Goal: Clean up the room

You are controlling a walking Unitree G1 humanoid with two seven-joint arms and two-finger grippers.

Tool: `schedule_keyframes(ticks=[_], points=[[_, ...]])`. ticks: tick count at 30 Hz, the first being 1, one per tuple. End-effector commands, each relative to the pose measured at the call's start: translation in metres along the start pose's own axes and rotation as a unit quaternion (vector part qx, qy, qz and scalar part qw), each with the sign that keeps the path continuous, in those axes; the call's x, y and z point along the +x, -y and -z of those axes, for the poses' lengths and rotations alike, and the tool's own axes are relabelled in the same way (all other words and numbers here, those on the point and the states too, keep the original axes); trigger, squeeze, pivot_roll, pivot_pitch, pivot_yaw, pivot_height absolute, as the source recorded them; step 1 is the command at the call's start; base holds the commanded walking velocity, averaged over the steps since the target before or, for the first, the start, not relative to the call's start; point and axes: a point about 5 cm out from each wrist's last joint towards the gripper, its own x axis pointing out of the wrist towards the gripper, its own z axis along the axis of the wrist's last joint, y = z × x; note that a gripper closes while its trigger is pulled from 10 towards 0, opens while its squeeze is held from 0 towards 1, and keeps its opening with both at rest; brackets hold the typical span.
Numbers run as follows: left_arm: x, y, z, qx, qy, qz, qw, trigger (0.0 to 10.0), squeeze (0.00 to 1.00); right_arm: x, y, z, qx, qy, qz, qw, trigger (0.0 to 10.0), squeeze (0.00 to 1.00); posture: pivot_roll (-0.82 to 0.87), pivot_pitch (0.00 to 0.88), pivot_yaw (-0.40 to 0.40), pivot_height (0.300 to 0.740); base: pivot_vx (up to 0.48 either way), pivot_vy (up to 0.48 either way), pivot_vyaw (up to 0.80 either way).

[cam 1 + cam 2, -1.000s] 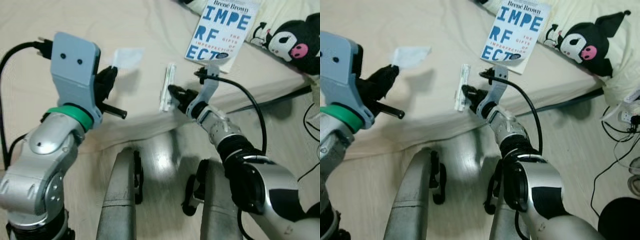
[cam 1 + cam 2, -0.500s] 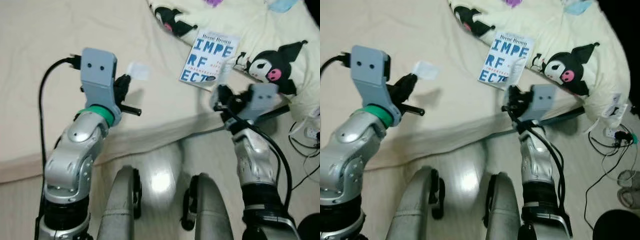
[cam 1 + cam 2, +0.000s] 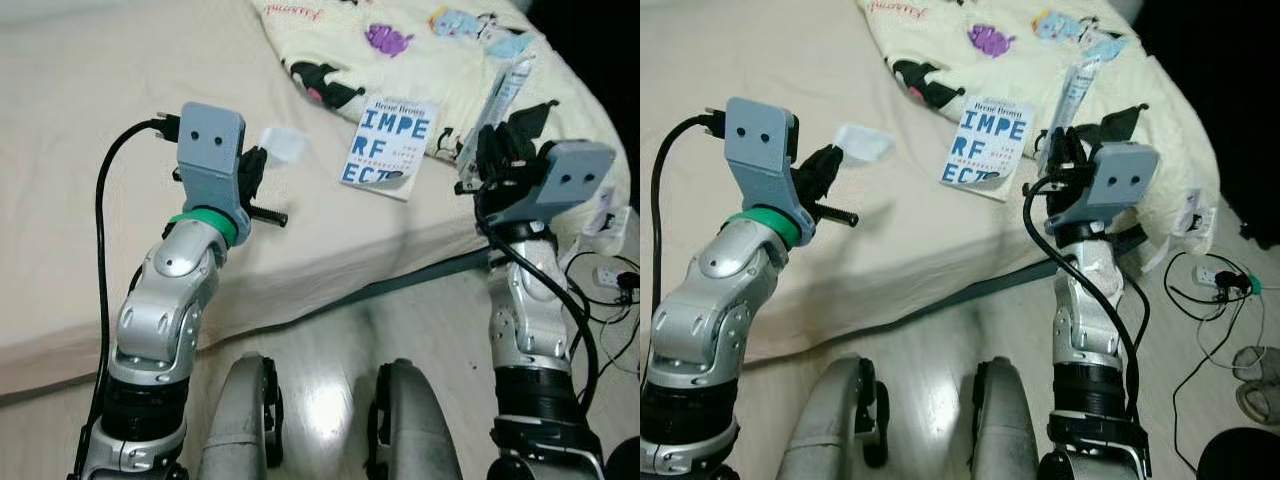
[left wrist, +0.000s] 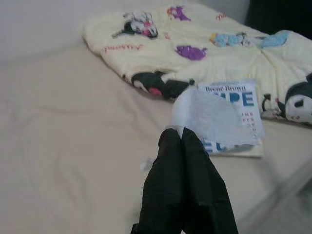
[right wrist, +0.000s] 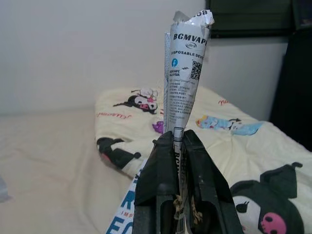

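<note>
the right pincer (image 5: 178,146) grips a slim wrapper (image 5: 184,63) standing upright, while the left pincer (image 4: 181,146) pinches a paper scrap (image 4: 212,119).

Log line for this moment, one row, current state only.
left gripper: shut on paper scrap, above bed | right gripper: shut on wrapper, raised beside blanket | book: on bed
</note>
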Motion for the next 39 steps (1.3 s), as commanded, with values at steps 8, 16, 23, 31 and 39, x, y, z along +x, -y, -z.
schedule_keyframes(ticks=[8, 16, 23, 31, 39], points=[[0.005, -0.001, 0.012, -0.008, -0.008, -0.007, 1.000, 10.0, 0.00, 0.002, 0.002, 0.002, -0.022, -0.011, 0.003, 1.000, 10.0, 0.00, -0.03, 0.056, 0.056, 0.651, 0.000, 0.000, 0.00], [0.012, 0.004, 0.028, -0.040, -0.025, -0.011, 0.999, 10.0, 0.00, 0.003, -0.002, 0.002, -0.023, -0.018, -0.006, 1.000, 10.0, 0.00, -0.05, 0.025, 0.042, 0.681, 0.000, 0.000, 0.00], [0.011, 0.002, 0.046, -0.025, -0.043, -0.013, 0.999, 10.0, 0.00, -0.003, -0.013, 0.012, -0.011, -0.035, -0.008, 0.999, 10.0, 0.00, -0.07, 0.008, 0.063, 0.711, 0.000, 0.000, 0.00], [-0.001, -0.012, 0.081, 0.000, -0.060, -0.049, 0.997, 10.0, 0.00, -0.027, -0.022, 0.041, -0.005, -0.085, -0.014, 0.996, 10.0, 0.00, -0.09, 0.000, 0.066, 0.726, 0.000, 0.000, 0.00], [-0.020, -0.009, 0.122, 0.035, -0.090, -0.073, 0.993, 10.0, 0.00, -0.058, -0.030, 0.075, 0.000, -0.147, -0.017, 0.989, 10.0, 0.00, -0.10, 0.000, 0.065, 0.726, 0.000, 0.000, 0.00]])
